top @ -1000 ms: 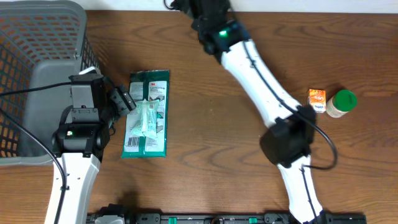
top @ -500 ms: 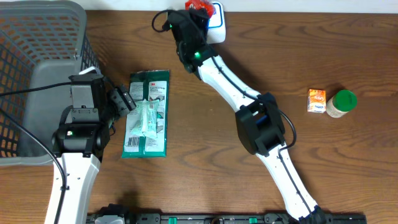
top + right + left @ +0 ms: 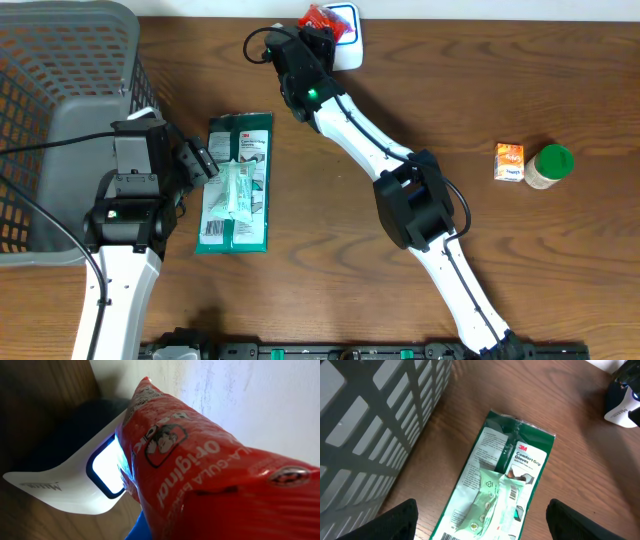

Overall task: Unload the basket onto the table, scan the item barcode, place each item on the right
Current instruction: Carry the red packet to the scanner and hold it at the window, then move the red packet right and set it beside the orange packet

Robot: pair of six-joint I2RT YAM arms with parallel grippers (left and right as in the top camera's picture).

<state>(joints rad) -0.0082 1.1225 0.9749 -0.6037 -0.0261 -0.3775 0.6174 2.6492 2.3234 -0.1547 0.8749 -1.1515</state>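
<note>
A red snack packet is held at the back edge of the table, with my right gripper shut on it. In the right wrist view the packet fills much of the frame and hides the fingers. Its lower edge lies right against the lit window of the white scanner. From overhead the scanner stands just right of the packet. My left gripper hangs open over a green 3M glove package that lies flat on the table; nothing sits between its fingers.
A grey mesh basket fills the far left, right beside the left arm. A small orange box and a green-lidded jar stand together at the right. The right arm stretches diagonally across the table's middle.
The right arm has come down, bringing the red packet up to the scanner. The left arm and the green package have stayed put.
</note>
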